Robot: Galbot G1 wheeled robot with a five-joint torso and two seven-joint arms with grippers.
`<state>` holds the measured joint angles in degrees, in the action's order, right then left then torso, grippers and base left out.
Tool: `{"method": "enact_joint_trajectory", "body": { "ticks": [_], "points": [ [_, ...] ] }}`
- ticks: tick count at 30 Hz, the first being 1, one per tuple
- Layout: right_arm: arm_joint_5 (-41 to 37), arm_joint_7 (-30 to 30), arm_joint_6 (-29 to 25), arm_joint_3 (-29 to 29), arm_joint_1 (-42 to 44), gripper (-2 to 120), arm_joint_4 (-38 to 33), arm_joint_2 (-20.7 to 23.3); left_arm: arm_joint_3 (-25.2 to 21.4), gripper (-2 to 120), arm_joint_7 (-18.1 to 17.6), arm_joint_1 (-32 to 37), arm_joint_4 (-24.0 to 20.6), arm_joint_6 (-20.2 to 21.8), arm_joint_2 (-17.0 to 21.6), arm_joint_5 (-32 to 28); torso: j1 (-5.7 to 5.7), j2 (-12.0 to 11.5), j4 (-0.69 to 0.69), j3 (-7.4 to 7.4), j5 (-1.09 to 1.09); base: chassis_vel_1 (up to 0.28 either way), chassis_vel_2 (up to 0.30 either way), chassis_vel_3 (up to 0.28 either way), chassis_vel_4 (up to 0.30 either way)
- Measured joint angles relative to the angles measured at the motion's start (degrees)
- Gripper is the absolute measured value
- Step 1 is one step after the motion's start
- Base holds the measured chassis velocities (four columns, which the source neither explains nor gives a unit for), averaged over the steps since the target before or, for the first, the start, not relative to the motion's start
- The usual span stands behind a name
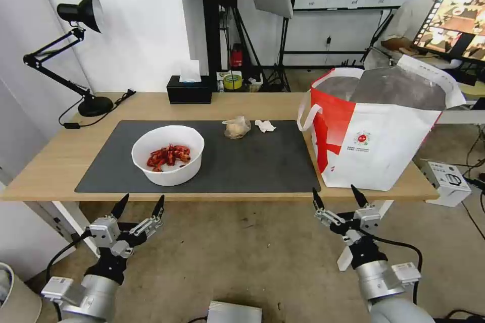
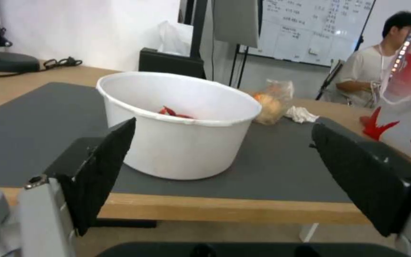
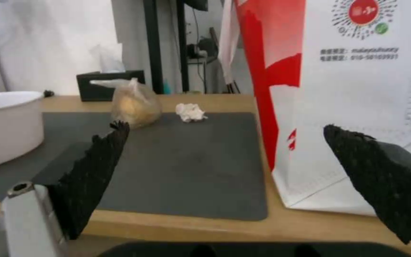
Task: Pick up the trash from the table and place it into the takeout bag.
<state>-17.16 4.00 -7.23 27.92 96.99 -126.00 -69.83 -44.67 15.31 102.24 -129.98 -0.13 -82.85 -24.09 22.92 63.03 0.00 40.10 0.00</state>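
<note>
bowl: the white bowl (image 1: 168, 154) of red shells is sitting upright on the grey mat (image 1: 262, 166), left of centre — looks stiff but bottom-heavy with scraps, so I'd pinch the rim. Round, no long axis, mouth facing up.
small stuff: the bagged lump (image 1: 236, 127) and tissue (image 1: 264, 125) are lying further back, soft and light.
takeout bag: the takeout bag (image 1: 376, 151) is standing open at the table's right end.
grippers: left gripper (image 1: 140, 207) and right gripper (image 1: 338, 196) are hovering in front of the table's edge — both spread wide, holding nothing.
</note>
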Motion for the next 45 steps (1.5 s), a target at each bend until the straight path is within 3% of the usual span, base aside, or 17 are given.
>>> {"method": "enact_joint_trajectory", "body": {
  "ticks": [8,21,45],
  "points": [
    [0.5,-0.06,0.04,-0.58,0.28,100,0.58,-0.64,1.91,100,1.65,0.94,0.87,-2.47,-2.99,5.18,0.0,0.0,0.0,0.0,0.0,0.0,0.0,0.0,0.0],
    [3.6,-2.28,-1.15,-3.1,0.94,100,1.13,-0.82,7.34,100,0.05,0.91,2.68,-3.35,-6.3,10.86,0.0,0.0,0.0,0.0,0.01,0.0,0.0,0.0,0.0],
    [3.03,-2.25,-1.44,-4.6,0.96,100,1.55,-0.69,6.81,100,-0.24,0.82,3.0,-3.75,-6.33,11.23,0.0,0.0,0.0,0.0,0.0,0.0,0.0,0.0,0.0]
  ]
}}
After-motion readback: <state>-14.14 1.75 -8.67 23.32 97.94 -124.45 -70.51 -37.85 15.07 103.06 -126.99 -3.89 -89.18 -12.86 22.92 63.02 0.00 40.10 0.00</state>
